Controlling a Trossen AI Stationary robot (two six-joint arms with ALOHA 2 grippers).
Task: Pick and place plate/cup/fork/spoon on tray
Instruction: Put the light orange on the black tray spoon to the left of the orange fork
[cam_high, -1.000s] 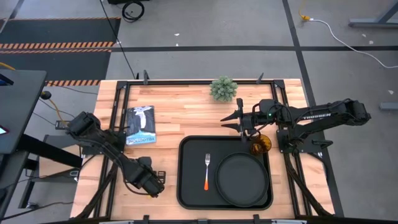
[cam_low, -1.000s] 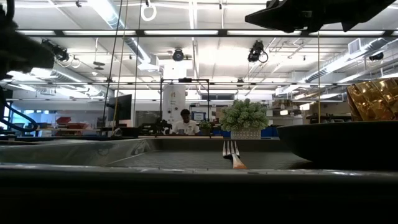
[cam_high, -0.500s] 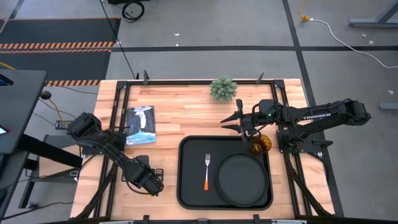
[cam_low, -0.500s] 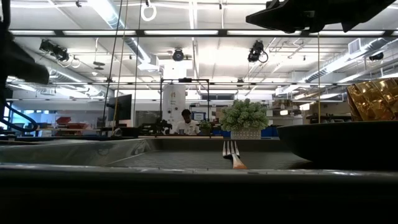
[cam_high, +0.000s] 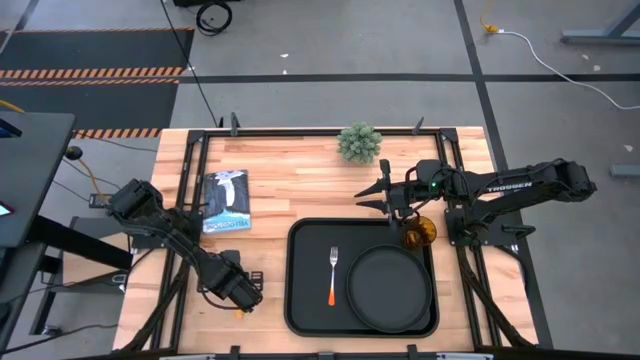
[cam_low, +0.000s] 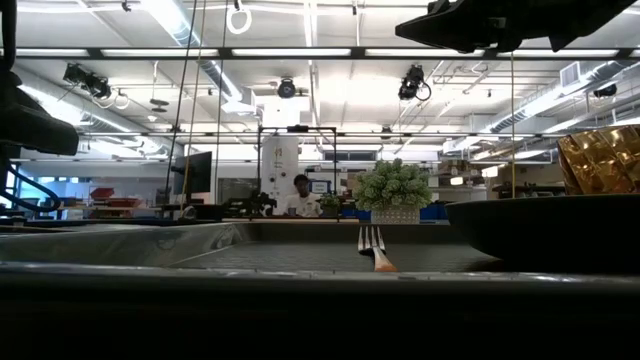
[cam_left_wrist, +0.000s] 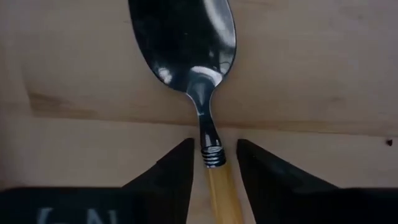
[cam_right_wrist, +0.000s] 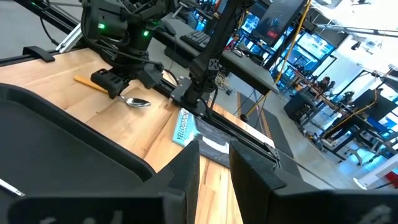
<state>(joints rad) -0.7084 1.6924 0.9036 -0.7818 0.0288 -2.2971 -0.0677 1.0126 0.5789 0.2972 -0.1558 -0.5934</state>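
Here the spoon (cam_left_wrist: 198, 68) lies flat on the wooden counter (cam_high: 300, 190), off the tray (cam_high: 310, 300) on its left side, near the tray's front left corner. Its silver bowl points away from the left end effector (cam_left_wrist: 213, 165), whose two dark fingers (cam_left_wrist: 171, 174) are spread and straddle the neck where the yellow-orange handle begins; from the wrist camera a thin gap shows on each side, so they do not yet pinch it. In the right wrist view the same spoon (cam_right_wrist: 118, 93) shows under that end effector (cam_right_wrist: 111, 84).

On the tray, the fork (cam_high: 333, 275) lies left of center with tines toward the far rim, and the round plate (cam_high: 388, 290) fills the tray's right part. The amber cup (cam_high: 419, 232) stands at the tray's far right corner. The right end effector (cam_high: 372, 194) hovers just beyond the tray's far rim, beside the cup, its fingers (cam_right_wrist: 186, 171) slightly apart and holding nothing.

Farther behind the tray sit a small green plant (cam_high: 359, 143) and, to the left, a blue packet (cam_high: 226, 201).
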